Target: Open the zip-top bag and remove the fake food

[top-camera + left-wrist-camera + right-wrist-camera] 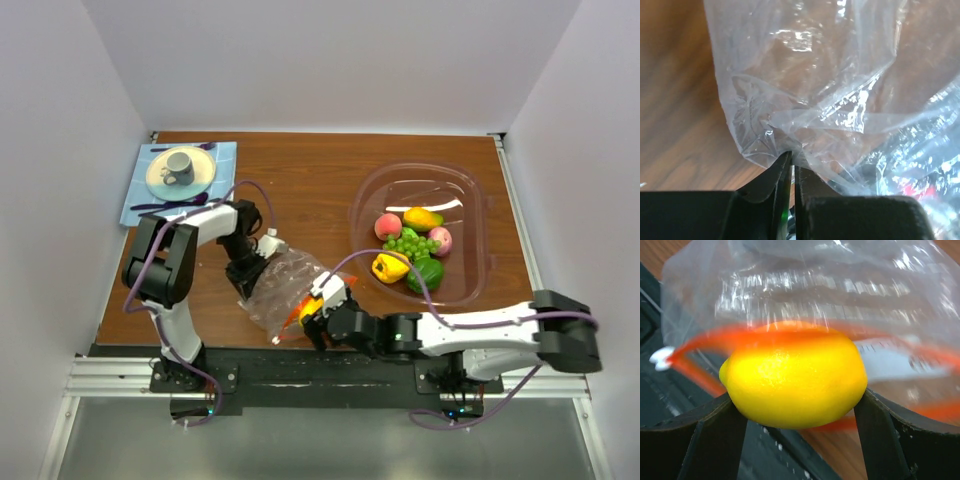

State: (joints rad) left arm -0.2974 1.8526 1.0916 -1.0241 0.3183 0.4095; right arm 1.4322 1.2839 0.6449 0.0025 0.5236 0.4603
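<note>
From above, one zip-top bag (283,288) lies crumpled on the table (300,170) near its front edge. The left gripper (250,280) and the right gripper (312,315) are at its opposite ends. One clear tub (470,200) holds six toy foods (410,243).

In the left wrist view, the left gripper's jaws are clenched on a fold of the bag's plastic.

In the right wrist view, the right gripper grasps one toy lemon (792,375) at the bag's mouth. The orange-red zip strip (705,340) and white slider (660,357) are blurred.

zip-top bag (805,75): crinkly clear plastic; lemon (792,377): glossy, faintly dimpled, probably plastic; table (300,170): wood-grain.
</note>
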